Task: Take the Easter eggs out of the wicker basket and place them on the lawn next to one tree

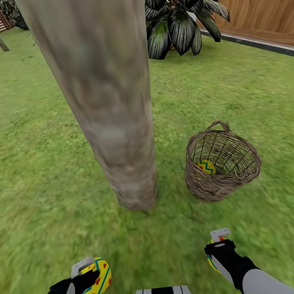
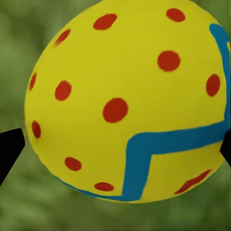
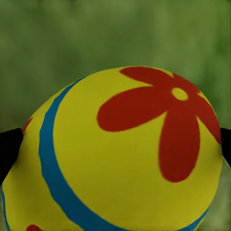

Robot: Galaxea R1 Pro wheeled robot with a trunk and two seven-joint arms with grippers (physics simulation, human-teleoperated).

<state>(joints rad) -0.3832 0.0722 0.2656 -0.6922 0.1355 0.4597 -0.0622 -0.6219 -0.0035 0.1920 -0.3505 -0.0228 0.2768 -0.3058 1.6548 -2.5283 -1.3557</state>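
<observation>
Your left hand closed around dotted egg, egg between black fingers. Your right hand clamps flower egg, mostly hidden behind hand in head view. Both hands low above lawn, near you. Tree trunk stands ahead between hands, foot on grass. Wicker basket just right of trunk, beyond right hand, tilted; third egg inside. Leafy plant and fence behind. Trunk top cut off.

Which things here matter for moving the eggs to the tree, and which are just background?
Job: dotted egg in left end effector; flowered egg in right end effector; third egg in wicker basket; tree trunk; lawn.
Background: leafy shrub; wooden fence.
</observation>
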